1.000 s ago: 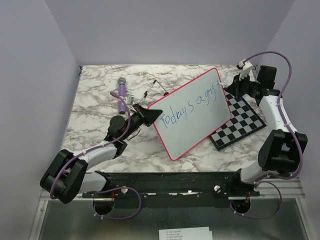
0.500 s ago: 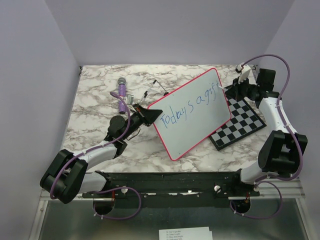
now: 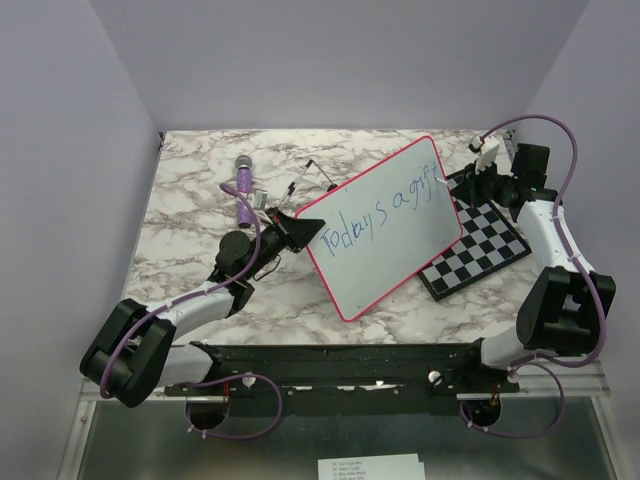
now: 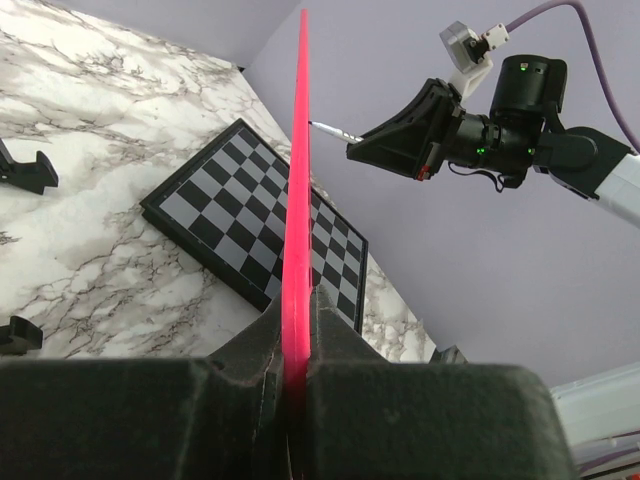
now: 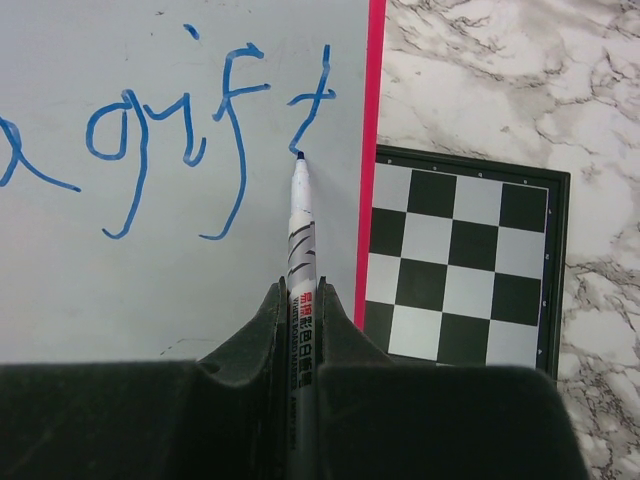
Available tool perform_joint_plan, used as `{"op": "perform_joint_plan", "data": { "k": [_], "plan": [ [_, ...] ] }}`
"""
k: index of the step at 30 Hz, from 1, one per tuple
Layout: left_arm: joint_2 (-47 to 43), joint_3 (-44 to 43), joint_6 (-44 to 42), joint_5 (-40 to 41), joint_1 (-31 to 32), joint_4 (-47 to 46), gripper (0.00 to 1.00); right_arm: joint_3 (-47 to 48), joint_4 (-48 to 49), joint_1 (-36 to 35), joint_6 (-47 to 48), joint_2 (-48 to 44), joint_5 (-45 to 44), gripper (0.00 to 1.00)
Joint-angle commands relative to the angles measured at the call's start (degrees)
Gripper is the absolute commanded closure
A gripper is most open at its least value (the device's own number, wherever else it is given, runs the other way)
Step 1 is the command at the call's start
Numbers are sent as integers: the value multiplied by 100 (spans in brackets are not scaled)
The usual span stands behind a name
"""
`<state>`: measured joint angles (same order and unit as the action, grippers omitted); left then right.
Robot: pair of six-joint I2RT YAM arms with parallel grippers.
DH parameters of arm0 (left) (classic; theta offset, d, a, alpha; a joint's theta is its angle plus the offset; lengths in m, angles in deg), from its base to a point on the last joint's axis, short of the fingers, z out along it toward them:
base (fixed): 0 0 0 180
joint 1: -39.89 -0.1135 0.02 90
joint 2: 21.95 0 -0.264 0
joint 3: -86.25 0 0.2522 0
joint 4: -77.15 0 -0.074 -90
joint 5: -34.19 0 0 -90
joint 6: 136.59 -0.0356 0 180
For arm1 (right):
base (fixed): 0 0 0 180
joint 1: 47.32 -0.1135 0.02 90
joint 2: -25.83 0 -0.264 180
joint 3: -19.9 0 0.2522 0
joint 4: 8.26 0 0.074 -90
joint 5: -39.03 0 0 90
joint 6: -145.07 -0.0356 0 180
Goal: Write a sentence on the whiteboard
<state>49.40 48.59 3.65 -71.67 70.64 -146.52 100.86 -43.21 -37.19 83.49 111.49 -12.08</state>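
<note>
L gripper (image 4: 297,340) is clenched on the whiteboard (image 3: 385,245) at its pink rim, far-left corner. Board looks light, thin, stiff, w/ a slick face, so it probably pivots under pen pressure; the rim is the sensible hold. Long axis runs near-left to far-right, face up, and the sentence (image 3: 375,215) follows it. At the far end, R gripper (image 5: 303,300) grips the marker (image 5: 300,215), tip on the board under the "t". Chessboard (image 3: 490,235) lies partly beneath.

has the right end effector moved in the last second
Yes. In the top view the right end effector has slid down the image toward the arm bases, now overlapping the far corner of the chessboard, which stayed put.
</note>
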Motion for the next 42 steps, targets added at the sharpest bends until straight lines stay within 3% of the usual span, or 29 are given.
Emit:
{"op": "perform_joint_plan", "data": {
  "k": [1, 14, 24, 42],
  "plan": [
    [-244, -141, -40, -286, 28, -664, 100, -84, -184, -29, 58, -103, -365, 100],
    [-315, -106, -49, -295, 37, -638, 100, 74, -175, -20, 32, -59, -567, 99],
    [-332, -71, -40, -269, 28, -656, 100, 566, -166, -20, -188, 11, -182, 99],
    [-367, 61, -40, -322, 28, -823, 100, -66, -87, 6, -803, -1447, 645, 99]
  ]
}}
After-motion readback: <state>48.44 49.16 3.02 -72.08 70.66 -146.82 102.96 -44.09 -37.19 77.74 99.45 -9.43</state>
